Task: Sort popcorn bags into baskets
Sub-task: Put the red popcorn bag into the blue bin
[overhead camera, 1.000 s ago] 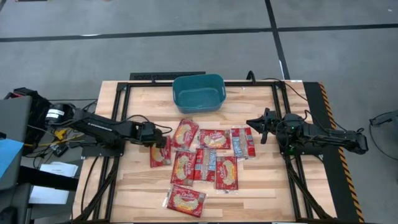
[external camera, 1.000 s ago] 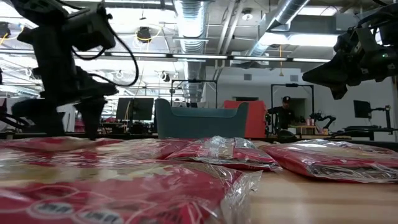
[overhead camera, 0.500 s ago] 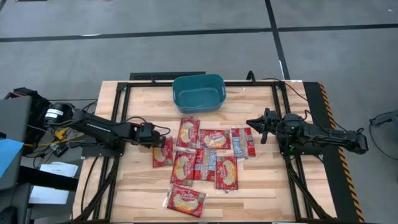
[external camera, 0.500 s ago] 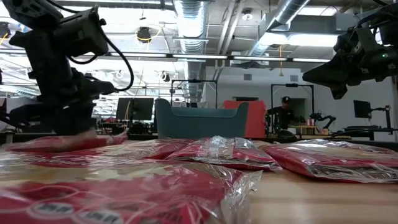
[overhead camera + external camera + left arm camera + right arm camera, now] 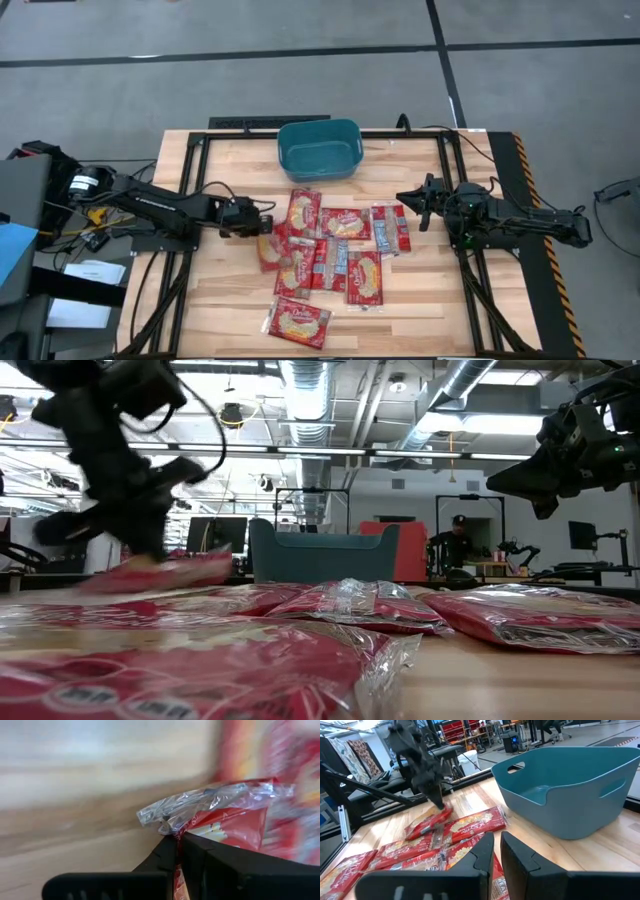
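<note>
The left gripper (image 5: 258, 226) has its fingers (image 5: 172, 851) pinched on a flat red popcorn bag (image 5: 268, 249), lifting it just off the wooden table (image 5: 420, 310). The teal plastic tub (image 5: 319, 149) sits at the far edge. The right gripper (image 5: 412, 203) waits beside the pile, fingers seemingly almost together.

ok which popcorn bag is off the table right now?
The bag at the pile's left edge, pinched by the left gripper. The low view shows it lifted and tilted; the other bags lie flat on the table.

Bare table (image 5: 420, 300) around packets (image 5: 335, 255); open-topped basket (image 5: 319, 148) beyond.
</note>
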